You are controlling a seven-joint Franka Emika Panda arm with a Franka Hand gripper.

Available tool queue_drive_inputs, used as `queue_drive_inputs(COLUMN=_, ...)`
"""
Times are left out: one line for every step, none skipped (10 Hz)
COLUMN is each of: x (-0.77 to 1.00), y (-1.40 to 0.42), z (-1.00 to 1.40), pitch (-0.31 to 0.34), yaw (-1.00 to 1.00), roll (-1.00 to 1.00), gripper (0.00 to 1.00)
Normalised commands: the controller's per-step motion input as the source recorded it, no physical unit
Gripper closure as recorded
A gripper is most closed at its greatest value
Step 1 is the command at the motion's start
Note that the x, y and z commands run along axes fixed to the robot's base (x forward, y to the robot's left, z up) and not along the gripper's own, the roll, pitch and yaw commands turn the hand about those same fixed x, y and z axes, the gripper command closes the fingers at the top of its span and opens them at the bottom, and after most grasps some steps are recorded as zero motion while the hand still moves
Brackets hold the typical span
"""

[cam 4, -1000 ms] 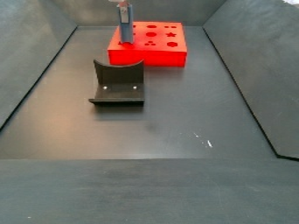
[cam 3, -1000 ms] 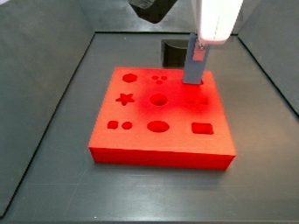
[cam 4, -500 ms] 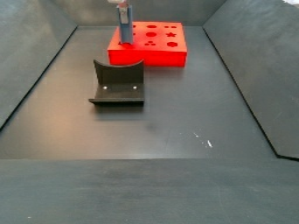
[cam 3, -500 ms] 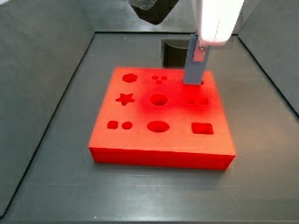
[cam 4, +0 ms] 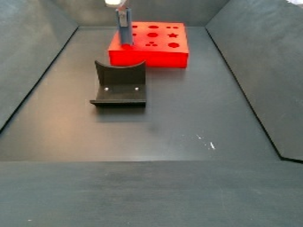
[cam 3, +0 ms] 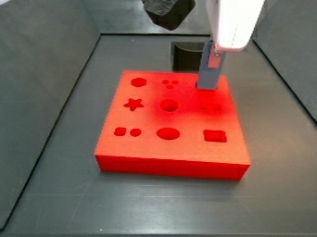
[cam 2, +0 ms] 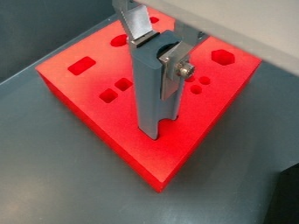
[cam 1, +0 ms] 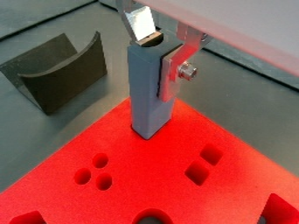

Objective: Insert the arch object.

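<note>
My gripper (cam 1: 158, 54) is shut on the arch object (cam 1: 146, 92), a tall slate-grey block with a curved notch at its upper end between the fingers. The block hangs upright. Its lower end is at the top face of the red board (cam 1: 176, 184), near one corner and right at the arch-shaped hole; I cannot tell whether it touches. The gripper (cam 2: 158, 54), arch object (cam 2: 149, 92) and board (cam 2: 70, 87) show in both wrist views. In both side views the gripper (cam 3: 212, 57) (cam 4: 120, 16) holds the block (cam 3: 209, 76) (cam 4: 122, 33) over the board (cam 3: 173, 165) (cam 4: 160, 58).
The fixture (cam 4: 119, 84) stands on the dark floor beside the board; it also shows in a wrist view (cam 1: 59, 70) and behind the board in a side view (cam 3: 186, 54). Grey walls enclose the floor on several sides.
The gripper with the arch object has shifted slightly sideways over the board's corner. Its grip is unchanged.
</note>
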Motion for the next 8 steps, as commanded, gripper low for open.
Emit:
queue_drive_inputs(x=-0.11, y=0.0, z=-0.23, pitch=-0.036, yaw=0.0, roll=0.0, gripper=1.0)
queue_drive_inputs(x=-0.09, y=0.0, z=-0.2, pitch=-0.031, yaw=0.0, roll=0.0, gripper=1.0)
queue_drive_inputs(x=-0.02, y=0.0, z=-0.21, pitch=-0.037, yaw=0.0, roll=0.0, gripper=1.0)
queue_drive_inputs(x=-0.05, y=0.0, z=-0.21, pitch=-0.033, yaw=0.0, roll=0.0, gripper=1.0)
queue_drive_inputs(x=-0.1, y=0.0, z=-0.21, pitch=-0.034, yaw=0.0, roll=0.0, gripper=1.0)
queue_drive_inputs(x=-0.18, y=0.02, z=-0.22, pitch=-0.029, yaw=0.0, roll=0.0, gripper=1.0)
queue_drive_inputs(x=-0.2, y=0.02, z=-0.23, pitch=-0.034, yaw=0.0, roll=0.0, gripper=1.0)
queue_drive_inputs(x=-0.14, y=0.0, z=-0.26, pitch=-0.059, yaw=0.0, roll=0.0, gripper=1.0)
